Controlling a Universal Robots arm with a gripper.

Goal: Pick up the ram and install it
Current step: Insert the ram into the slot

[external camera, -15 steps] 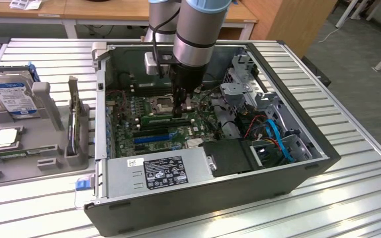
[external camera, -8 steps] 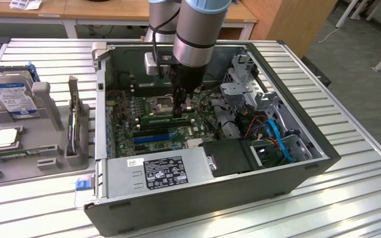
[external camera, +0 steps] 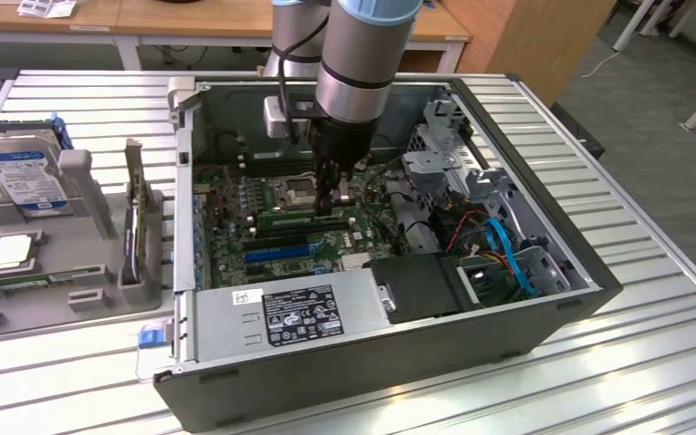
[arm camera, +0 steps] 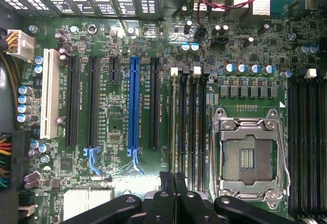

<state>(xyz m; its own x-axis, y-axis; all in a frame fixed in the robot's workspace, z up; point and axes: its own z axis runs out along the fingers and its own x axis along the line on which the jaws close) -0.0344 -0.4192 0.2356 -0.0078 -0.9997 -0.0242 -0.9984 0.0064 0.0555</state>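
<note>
Apparently slotted into the motherboard (arm camera: 117,113), ram (external camera: 301,218) (thin green stick), just beneath the closed fingers (arm camera: 166,185).

Motherboard (arm camera: 122,119), beneath gripper (arm camera: 173,182): glossy green board. Case (external camera: 384,372), around it: matt grey metal. Table (external camera: 638,299): ribbed bright metal.

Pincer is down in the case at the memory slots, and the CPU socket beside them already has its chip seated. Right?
No. The pincer is down in the case at the memory slots, but the CPU socket beside them is empty: the wrist view shows its bare contacts. The exterior view has the silver CPU chip lying on the grey tray.
</note>
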